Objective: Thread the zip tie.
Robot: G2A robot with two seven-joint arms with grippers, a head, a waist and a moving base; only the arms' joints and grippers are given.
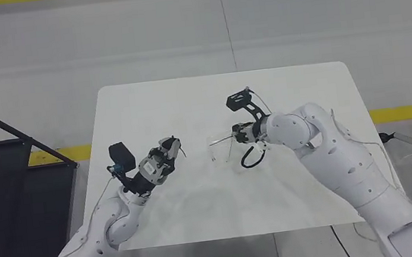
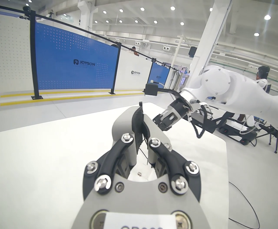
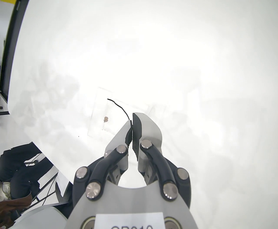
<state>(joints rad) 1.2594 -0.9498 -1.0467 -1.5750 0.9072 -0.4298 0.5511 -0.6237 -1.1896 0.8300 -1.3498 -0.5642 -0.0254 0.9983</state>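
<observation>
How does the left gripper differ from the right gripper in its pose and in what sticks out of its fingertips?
The left gripper points roughly level across the table; the right gripper points down at it. A short straight stub of zip tie sticks out of the left gripper; a longer curved tail out of the right gripper. Both are shut on black zip tie.
</observation>
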